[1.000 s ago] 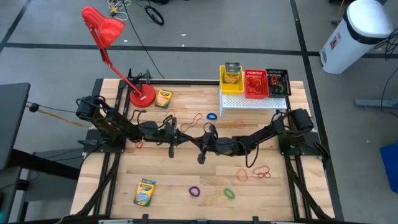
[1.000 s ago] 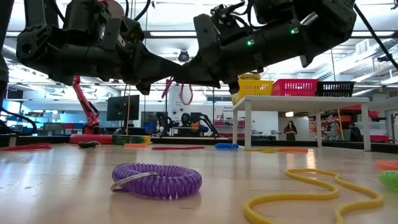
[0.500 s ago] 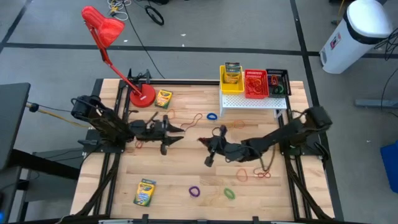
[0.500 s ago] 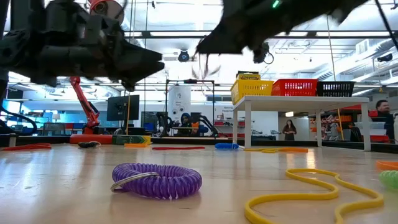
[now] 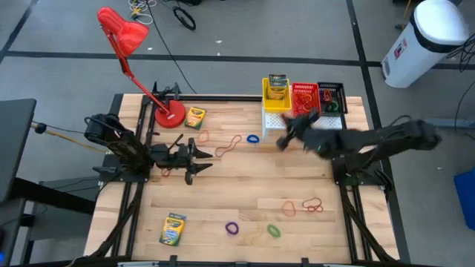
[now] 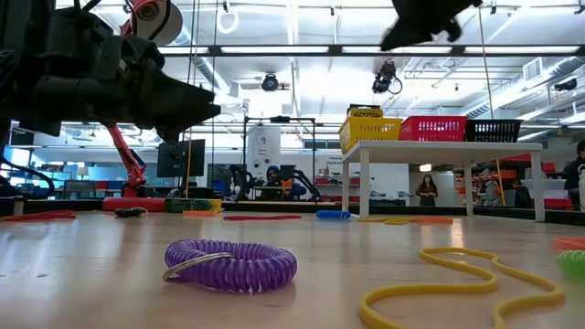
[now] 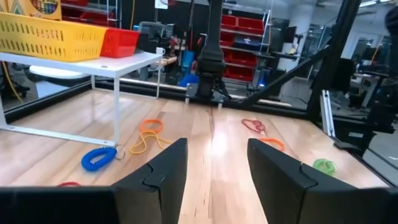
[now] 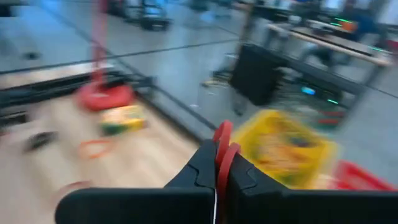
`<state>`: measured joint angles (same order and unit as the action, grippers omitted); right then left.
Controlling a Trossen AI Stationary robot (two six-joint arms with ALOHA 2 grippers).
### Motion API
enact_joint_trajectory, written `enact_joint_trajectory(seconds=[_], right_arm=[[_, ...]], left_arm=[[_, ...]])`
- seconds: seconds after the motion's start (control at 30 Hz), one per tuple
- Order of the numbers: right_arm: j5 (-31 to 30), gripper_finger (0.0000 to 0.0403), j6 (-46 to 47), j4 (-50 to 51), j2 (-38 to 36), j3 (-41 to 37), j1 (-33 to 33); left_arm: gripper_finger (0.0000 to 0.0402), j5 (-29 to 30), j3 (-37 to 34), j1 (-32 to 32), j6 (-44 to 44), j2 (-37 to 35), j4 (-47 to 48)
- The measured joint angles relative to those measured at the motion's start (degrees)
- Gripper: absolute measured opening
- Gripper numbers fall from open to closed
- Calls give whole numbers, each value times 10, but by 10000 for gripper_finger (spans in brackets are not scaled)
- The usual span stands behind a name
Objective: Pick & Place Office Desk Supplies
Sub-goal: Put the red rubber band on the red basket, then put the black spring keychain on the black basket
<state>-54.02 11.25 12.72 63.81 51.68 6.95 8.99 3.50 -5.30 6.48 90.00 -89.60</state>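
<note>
My right gripper (image 5: 286, 138) hovers high over the table in front of the white shelf (image 5: 297, 122), shut on a red rubber band (image 8: 222, 138). A yellow basket (image 5: 276, 94) with a crayon box inside, a red basket (image 5: 305, 101) and a black basket (image 5: 332, 98) stand on that shelf. My left gripper (image 5: 194, 159) is open at the table's left, its fingers (image 7: 165, 171) with nothing between them. Two crayon boxes (image 5: 195, 117) (image 5: 172, 229) lie flat on the wood. Loose bands lie around: blue (image 5: 253, 138), purple (image 6: 230, 264), green (image 5: 274, 231). My right gripper pinches the red rubber band between its two shut fingers. A short arc of the band (image 8: 224, 132) sticks out past the fingertips. The fingers point roughly level, coming from the table's right. The band is lifted clear of the table.
A red desk lamp (image 5: 169, 113) stands at the far left with its head beyond the table's far edge. Red and orange bands (image 5: 308, 205) lie near the right arm's base. A yellow band (image 6: 457, 274) lies close to the low camera.
My right gripper has risen from the table's middle and swung toward the far right, up to the shelf, carrying the red band. My left gripper has opened, letting go of that band, and drawn back toward the table's left edge.
</note>
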Motion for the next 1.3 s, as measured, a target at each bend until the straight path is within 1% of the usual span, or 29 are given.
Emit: enact_joint_trajectory(seconds=[0.07, 0.13, 0.23, 0.33, 0.4, 0.53, 0.6, 0.67, 0.83, 1.0, 1.1, 1.2, 1.3], right_arm=[[3, 1, 1, 43, -35, 0, -54], [27, 1, 11, 93, -56, 0, -122], [96, 1, 33, 157, -58, 0, -232], [169, 0, 33, 176, -43, 0, -323], [204, 0, 27, 177, -34, 0, -368], [241, 10, 15, 175, -19, 0, -424], [266, 25, 14, 173, -11, 0, -438], [275, 42, 13, 171, -1, 0, -444], [239, 96, 13, 171, 3, 0, -444], [238, 159, 13, 171, 3, 0, -443], [238, 191, 11, 171, -4, 0, -428], [243, 203, 7, 171, -22, 6, -410], [277, 185, 25, 195, -43, 21, -390]], left_arm=[[176, 0, 0, 0, -1, 0, 0], [175, 0, 0, 0, -2, 0, 1], [175, 0, 0, 0, -3, 0, 2], [175, 0, 0, 0, -3, 0, 2], [175, 0, 0, 0, -3, 0, 2], [175, 0, 0, 0, -3, 0, 3], [175, 0, 0, 0, -3, 0, 3], [175, 0, 0, 0, -3, 0, 3], [175, 1, 0, 0, 5, 0, 4], [175, 2, 0, 0, 11, 0, 4], [175, 0, 0, 0, 11, 0, 4], [175, 0, 0, 0, 10, 0, 5], [175, 0, 0, 0, 8, 0, 10]])
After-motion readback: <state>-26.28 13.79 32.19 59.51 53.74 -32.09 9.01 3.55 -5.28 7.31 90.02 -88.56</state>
